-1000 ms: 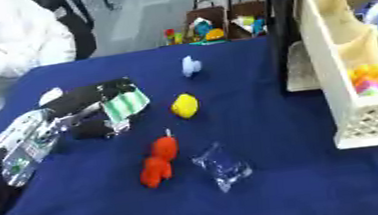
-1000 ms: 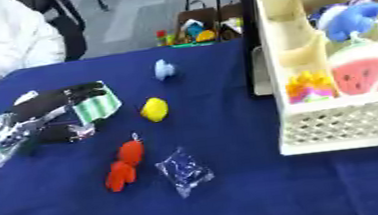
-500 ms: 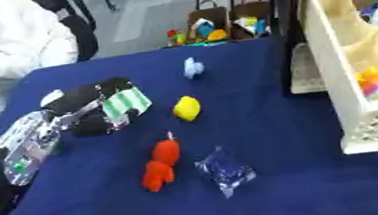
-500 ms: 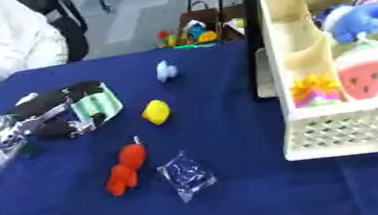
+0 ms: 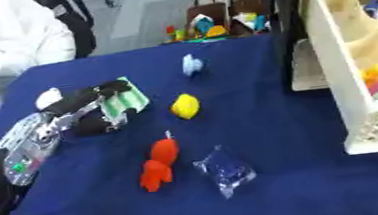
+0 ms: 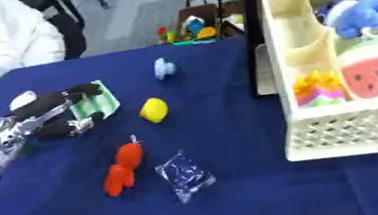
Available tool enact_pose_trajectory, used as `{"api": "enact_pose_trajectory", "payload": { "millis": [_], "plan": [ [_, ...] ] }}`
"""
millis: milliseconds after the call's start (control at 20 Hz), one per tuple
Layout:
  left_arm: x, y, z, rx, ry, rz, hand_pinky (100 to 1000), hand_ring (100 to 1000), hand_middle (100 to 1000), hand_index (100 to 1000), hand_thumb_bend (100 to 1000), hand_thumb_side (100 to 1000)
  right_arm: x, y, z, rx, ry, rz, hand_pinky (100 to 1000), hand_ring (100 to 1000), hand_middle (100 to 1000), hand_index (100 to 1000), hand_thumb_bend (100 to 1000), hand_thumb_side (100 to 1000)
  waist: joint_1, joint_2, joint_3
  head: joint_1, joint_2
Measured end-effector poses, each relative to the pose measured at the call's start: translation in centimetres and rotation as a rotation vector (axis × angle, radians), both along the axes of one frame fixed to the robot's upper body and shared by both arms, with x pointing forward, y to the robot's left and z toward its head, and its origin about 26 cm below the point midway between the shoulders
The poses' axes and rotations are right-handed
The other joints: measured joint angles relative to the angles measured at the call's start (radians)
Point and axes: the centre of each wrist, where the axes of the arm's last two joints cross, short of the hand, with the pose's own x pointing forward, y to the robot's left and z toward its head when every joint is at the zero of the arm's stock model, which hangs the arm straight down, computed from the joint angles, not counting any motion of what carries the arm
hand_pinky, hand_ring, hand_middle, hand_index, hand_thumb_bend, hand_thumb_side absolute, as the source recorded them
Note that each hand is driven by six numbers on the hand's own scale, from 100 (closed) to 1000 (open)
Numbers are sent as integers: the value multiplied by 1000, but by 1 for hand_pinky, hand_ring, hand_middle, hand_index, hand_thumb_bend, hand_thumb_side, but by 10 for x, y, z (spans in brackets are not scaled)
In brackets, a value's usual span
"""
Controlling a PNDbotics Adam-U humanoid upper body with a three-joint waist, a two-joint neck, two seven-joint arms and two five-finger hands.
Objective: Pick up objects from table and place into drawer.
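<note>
- Our left hand (image 5: pixel 87 107) lies on the blue table (image 5: pixel 305 177) at the left, fingers spread open at a green striped packet (image 5: pixel 126 98). Our right hand is out of view.
- We judge the packet could slip out on the way to the cream drawer (image 6: pixel 353 127), which sits well apart at the right, already holding a watermelon toy (image 6: pixel 370 71) and a blue plush (image 6: pixel 357 10).
- Swinging across, our arm might knock the yellow lemon (image 5: pixel 185 105), just beside the packet.
- The orange figure (image 5: pixel 158 159) and clear bag (image 5: pixel 225 170) lie nearer us.
</note>
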Motion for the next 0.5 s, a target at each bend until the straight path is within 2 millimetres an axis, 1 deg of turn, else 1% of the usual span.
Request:
{"api": "enact_pose_trajectory", "payload": {
  "millis": [150,250,500],
  "plan": [
    [0,2,-1,-2,6,3,1000,1000,1000,1000,252,1000,0,0,0,1,-3,1,678,663,598,749,100,896,0,5,-3,1,-2],
    [1,3,-1,-1,4,5,1000,1000,1000,1000,257,1000,0,0,0,1,-4,1,678,662,597,749,100,896,1,7,-3,1,-7],
    [2,3,-2,2,-3,8,1000,1000,995,1000,277,997,0,0,1,1,-6,2,679,662,596,749,100,897,1,12,-4,7,-9]
  ]
}}
